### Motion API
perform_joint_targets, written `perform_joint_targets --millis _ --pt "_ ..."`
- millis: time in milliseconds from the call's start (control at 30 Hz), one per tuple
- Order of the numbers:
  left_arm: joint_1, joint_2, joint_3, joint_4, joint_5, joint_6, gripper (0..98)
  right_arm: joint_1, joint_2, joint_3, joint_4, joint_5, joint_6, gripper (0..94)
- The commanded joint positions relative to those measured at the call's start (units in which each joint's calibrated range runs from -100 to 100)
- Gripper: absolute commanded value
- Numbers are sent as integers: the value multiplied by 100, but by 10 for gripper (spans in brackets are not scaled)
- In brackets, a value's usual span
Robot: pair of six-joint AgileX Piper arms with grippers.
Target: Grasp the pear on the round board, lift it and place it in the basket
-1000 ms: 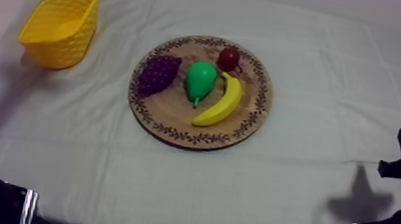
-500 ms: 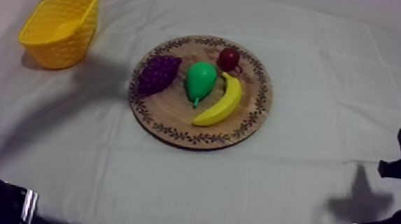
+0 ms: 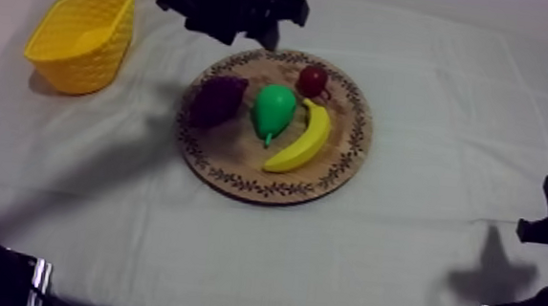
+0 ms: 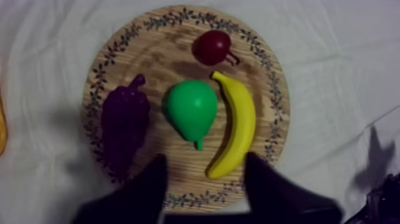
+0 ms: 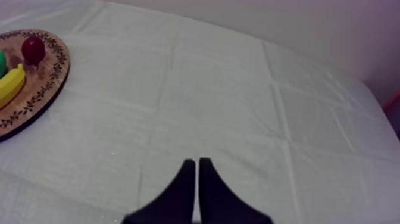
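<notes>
Yellow basket [image 3: 80, 35] sits far left on cloth [image 3: 434, 132]. Left gripper [image 4: 205, 186] hovers over wooden board [image 3: 237, 182], fingers wide apart, nothing between. On board: grapes [image 3: 217, 99], pear [image 3: 273, 110] mid-board, banana [image 3: 304, 139] just beside it, small red fruit [image 3: 313, 79]. Right gripper [image 5: 197, 170] over bare cloth, fingers pressed together.

My left arm's black two-fingered gripper [image 3: 249, 30], unseen a second ago and barely showing half a second ago, has come in over the far rim of the round wooden board with the patterned rim [image 3: 232, 153]. Its shadow now darkens the purple bunch of toy grapes [image 3: 216, 101].
</notes>
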Motion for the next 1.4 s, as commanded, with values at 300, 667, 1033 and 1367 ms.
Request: perform_joint_targets --millis 300,667,1033,1367 --pt "-42 939 -614 83 289 12 966 0 -1 -1 0 0 1 3" --pt "-67 2496 -1465 313 367 -138 969 0 -1 -1 0 0 1 3" --pt "-125 3490 -1961 489 444 -268 961 0 -1 -1 0 0 1 3" --pt "-166 3890 -2479 465 706 -278 780 0 -1 -1 0 0 1 3"
